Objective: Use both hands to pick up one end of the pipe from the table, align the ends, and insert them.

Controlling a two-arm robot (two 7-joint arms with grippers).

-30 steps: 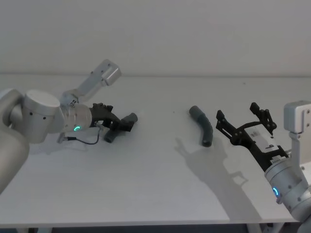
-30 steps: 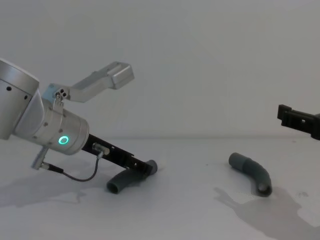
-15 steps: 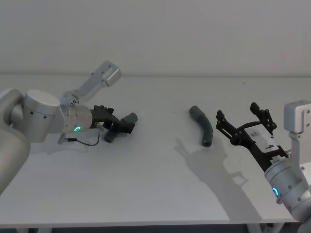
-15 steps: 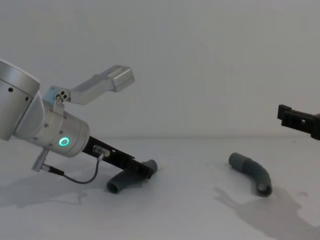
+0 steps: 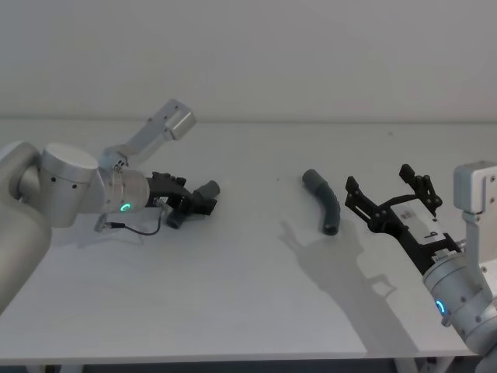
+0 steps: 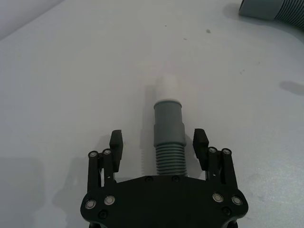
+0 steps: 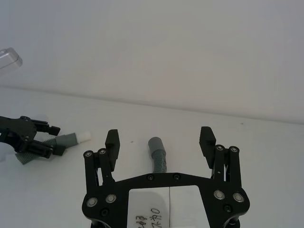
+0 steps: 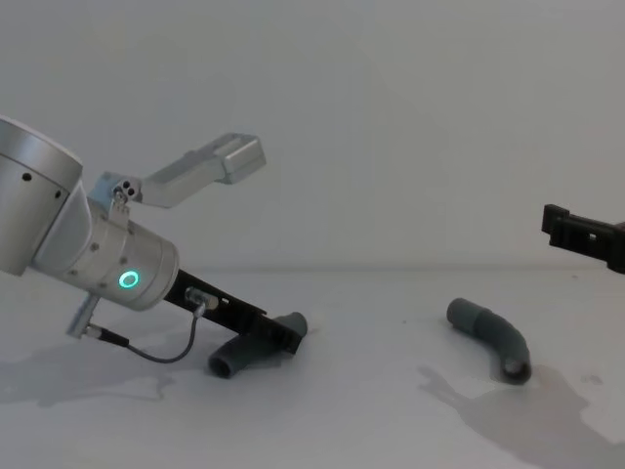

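Note:
Two dark-grey curved pieces of the pipe lie on the table [image 5: 233, 295]. My left gripper [image 5: 199, 203] stands open around the left piece [image 5: 208, 189], low over the table; in the left wrist view its fingers [image 6: 116, 142] flank the ribbed tube [image 6: 168, 137] with a gap on each side. From the chest view the left gripper [image 8: 278, 332] covers the middle of that piece [image 8: 234, 359]. The right piece [image 5: 326, 203] lies apart, just left of my right gripper [image 5: 378, 179], which hovers open and holds nothing. The right wrist view has that piece [image 7: 158, 154] beyond the open right gripper [image 7: 160, 137].
A silver arm link [image 5: 167, 124] rises behind the left gripper. A thin black cable [image 5: 136, 228] loops under the left wrist. White table stretches between the two pieces. The table's front edge [image 5: 233, 359] runs along the bottom.
My left wrist has sunk slightly and the gripper sits a little lower around the left piece. The right arm and both pieces have stayed put.

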